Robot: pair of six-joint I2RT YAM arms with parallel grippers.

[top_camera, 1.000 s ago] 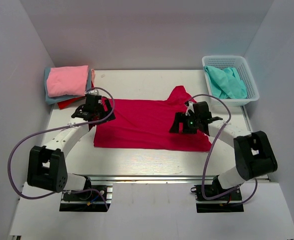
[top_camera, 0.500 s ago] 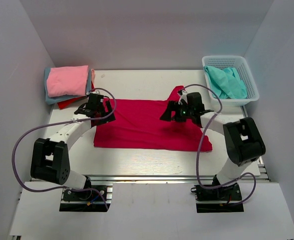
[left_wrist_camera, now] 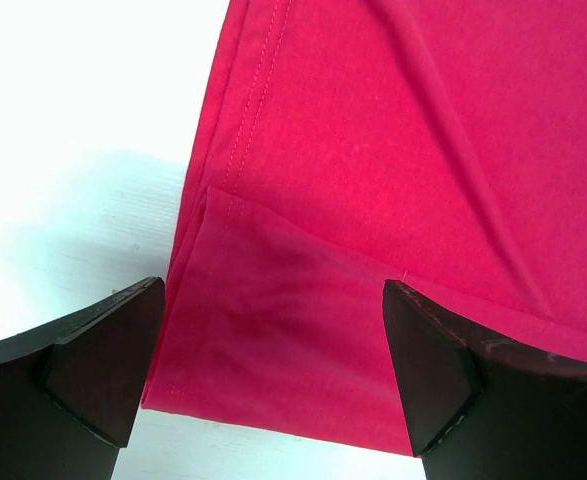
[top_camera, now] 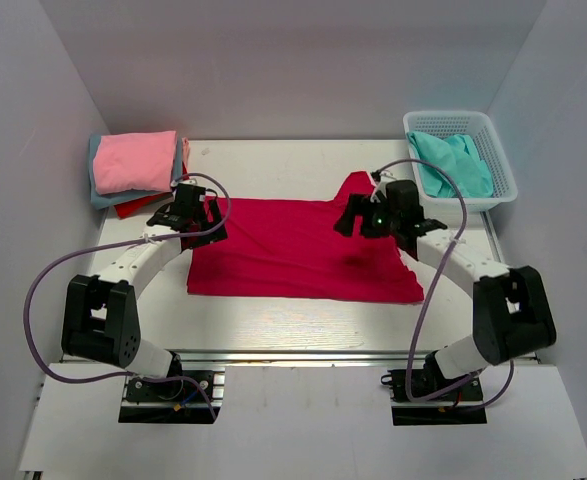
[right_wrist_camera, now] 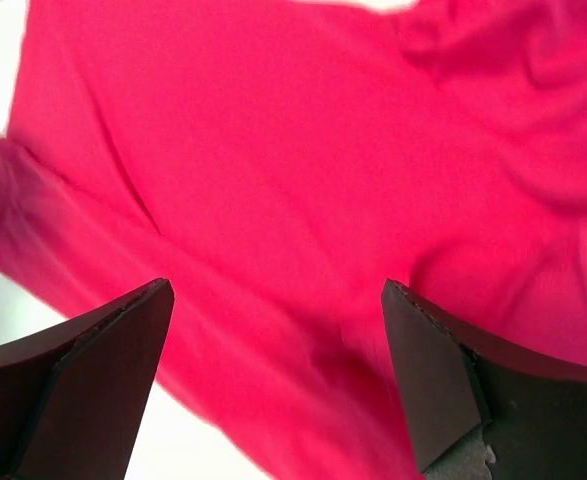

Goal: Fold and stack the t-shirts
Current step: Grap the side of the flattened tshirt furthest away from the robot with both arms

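Observation:
A crimson-magenta t-shirt (top_camera: 293, 250) lies spread flat in the middle of the table, one sleeve bunched up at its far right. My left gripper (top_camera: 188, 212) hovers open over the shirt's left edge; the left wrist view shows the hemmed near corner (left_wrist_camera: 273, 330) between the spread fingers. My right gripper (top_camera: 363, 218) hangs open above the shirt's far right part, with only red cloth (right_wrist_camera: 273, 230) under it. A folded stack sits at the back left: a light pink shirt (top_camera: 133, 160) on top, grey-blue (top_camera: 98, 190) and red (top_camera: 133, 207) edges below. A teal shirt (top_camera: 455, 165) lies in the basket.
The white mesh basket (top_camera: 498, 170) stands at the back right corner. White walls close in the table on the left, back and right. Purple cables loop from both arms over the table's sides.
The right gripper swung from the shirt's right side toward its far right part near the sleeve. The left gripper shifted slightly. Both stayed open.

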